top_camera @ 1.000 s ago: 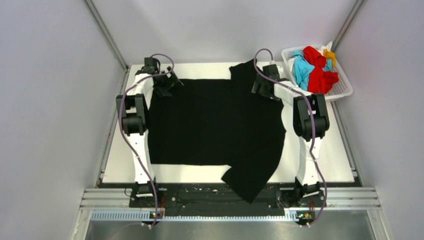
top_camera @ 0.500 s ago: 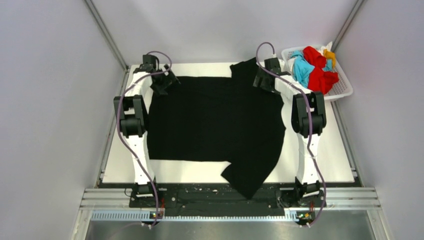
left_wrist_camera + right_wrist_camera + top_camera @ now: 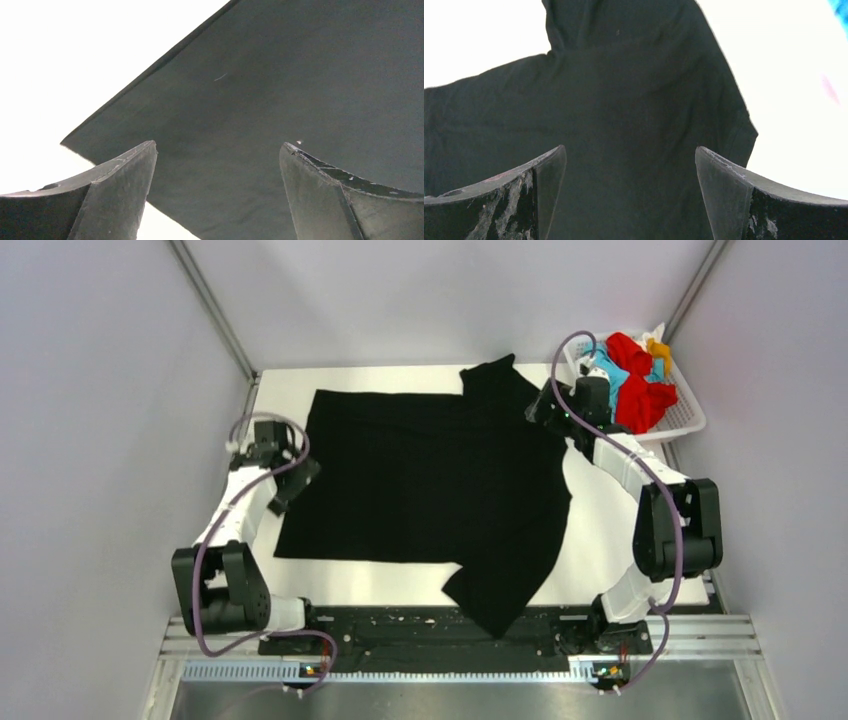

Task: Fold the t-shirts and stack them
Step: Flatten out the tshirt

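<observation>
Across the white table (image 3: pixel 620 530) the black t-shirt (image 3: pixel 430 490) lies flat, one sleeve at the far edge, the other hanging off the near edge. The left arm has left its far corner: left gripper (image 3: pixel 287 483) now at the shirt's left edge, right gripper (image 3: pixel 545 410) by the far sleeve, both wide and empty. Spreading looks done, fold likely next; the other shirts (image 3: pixel 640 390) sit in the basket (image 3: pixel 685 422)
</observation>
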{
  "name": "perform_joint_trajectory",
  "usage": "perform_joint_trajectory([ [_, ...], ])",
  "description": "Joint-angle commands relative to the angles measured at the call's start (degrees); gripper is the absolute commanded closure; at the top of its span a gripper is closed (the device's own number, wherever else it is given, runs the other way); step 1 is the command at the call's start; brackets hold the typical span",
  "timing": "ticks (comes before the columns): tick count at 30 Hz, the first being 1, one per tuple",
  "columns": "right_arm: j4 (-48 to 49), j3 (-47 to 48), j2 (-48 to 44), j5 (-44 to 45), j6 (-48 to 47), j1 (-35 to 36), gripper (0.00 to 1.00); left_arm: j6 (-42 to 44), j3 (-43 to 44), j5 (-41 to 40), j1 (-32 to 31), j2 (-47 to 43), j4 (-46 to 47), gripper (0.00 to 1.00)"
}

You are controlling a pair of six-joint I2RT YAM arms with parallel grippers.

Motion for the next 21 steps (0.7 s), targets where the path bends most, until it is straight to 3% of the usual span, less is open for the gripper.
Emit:
perform_joint_trajectory([
  [1, 1.2, -2.4, -1.9, -8.2, 0.6, -0.1, 0.01, -10.0, -14.2, -7.1, 0.9, -9.9, -7.5, 0.03],
  [6, 0.6, -4.2, -2.9, -8.1, 0.8, -0.1, 0.01, -15.6, -24.3, -10.6, 2.6, -22.2, -8.7, 0.03],
  [10, 2.3, -4.8, -3.9, -8.8, 1.1, -0.1, 0.01, -17.0, -29.4, -10.0, 3.5, -24.6, -3.4, 0.04],
  [18, 1.1, -5.2, -7.0, -6.0, 0.1, -0.1, 0.01, -19.4, -30.1, -6.2, 4.2, -15.7, 0.3, 0.22],
  [21, -0.5, -5.2, -7.8, -4.4, -0.4, -0.1, 0.01, -19.6, -30.1, -4.5, 4.2, -13.0, 2.3, 0.39],
])
